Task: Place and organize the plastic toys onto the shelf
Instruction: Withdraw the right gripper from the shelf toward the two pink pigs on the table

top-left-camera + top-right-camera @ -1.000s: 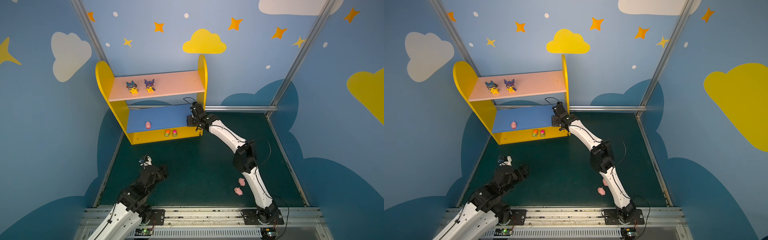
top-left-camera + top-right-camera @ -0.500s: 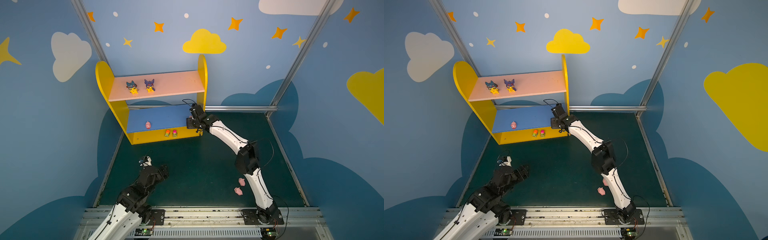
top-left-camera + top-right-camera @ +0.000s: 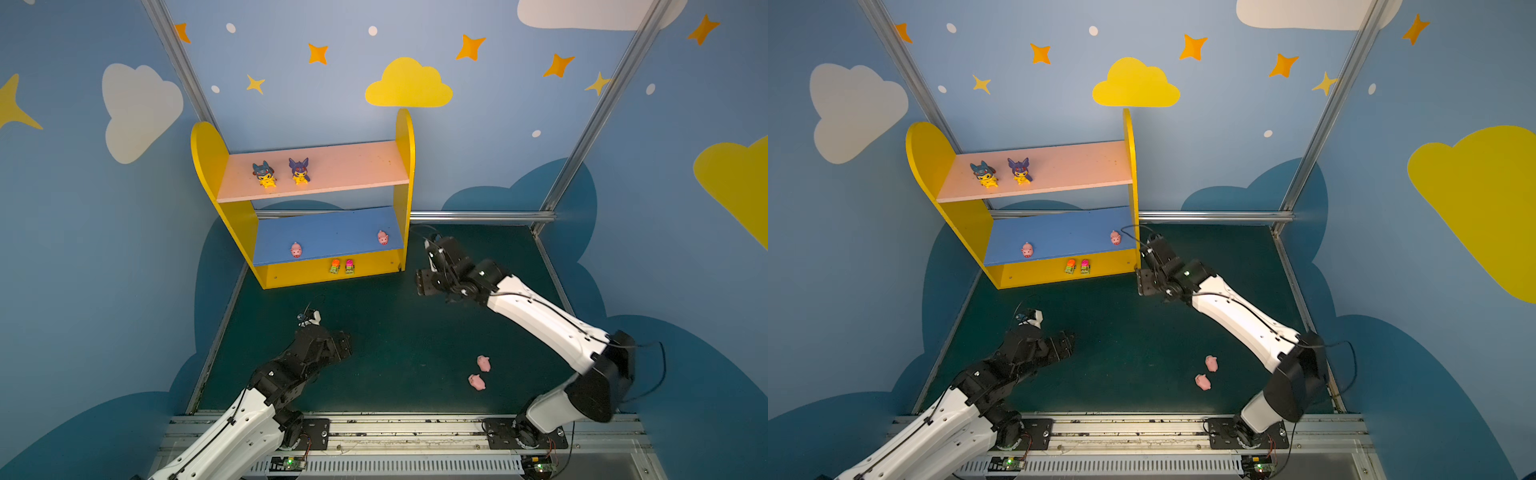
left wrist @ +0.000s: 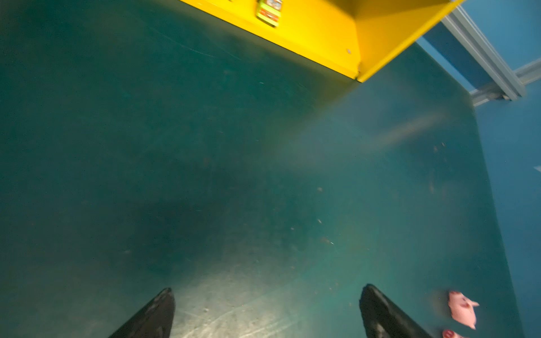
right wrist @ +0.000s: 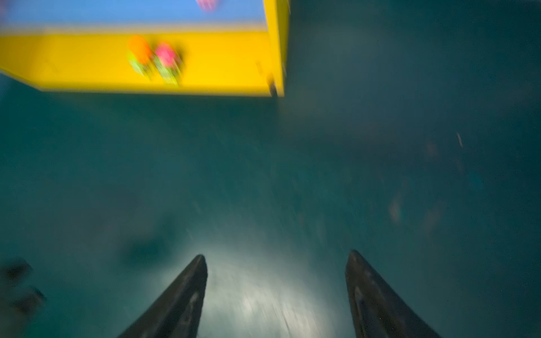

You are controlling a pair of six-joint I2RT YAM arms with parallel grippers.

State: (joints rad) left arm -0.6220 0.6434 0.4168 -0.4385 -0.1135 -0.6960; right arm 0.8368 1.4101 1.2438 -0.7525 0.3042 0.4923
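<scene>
Counting six of the plastic toys up on the shelf (image 3: 208, 158) at the back of the mat. Starting on the pink upper board (image 3: 365, 166), spotting the blue-hooded figurine (image 3: 264, 174) and the purple-hooded figurine (image 3: 300, 170) standing upright just beside each other toward the left end. Looking down to the blue lower board (image 3: 332, 232), finding the left pig (image 3: 296, 249) near the front edge and the right pig (image 3: 382, 237) close to the right side panel, well apart from each other. Down on the yellow base (image 3: 291, 276), catching the orange-topped car (image 3: 335, 266) and the pink-topped car (image 3: 349, 266) parked side by side, nearly touching. Looking out over the dark green mat (image 3: 395, 332) and picking up two more, the farther floor pig (image 3: 483, 363) and the nearer floor pig (image 3: 476, 381), lying close together off the shelf, nearer the right arm than the left. Over to the right gripper (image 5: 276, 257), hanging above bare mat just off the shelf's right front corner, fingers (image 5: 181, 298) spread apart with nothing between them, wrist view badly blurred. Across to the left gripper (image 4: 266, 289), low over the mat on the left and well short of the shelf, fingers (image 4: 158, 313) spread wide, gripping nothing. Beyond all that, taking in blue walls (image 3: 498, 145) painted with clouds and orange stars, plus silver frame posts (image 3: 584, 137) in the corners.
</scene>
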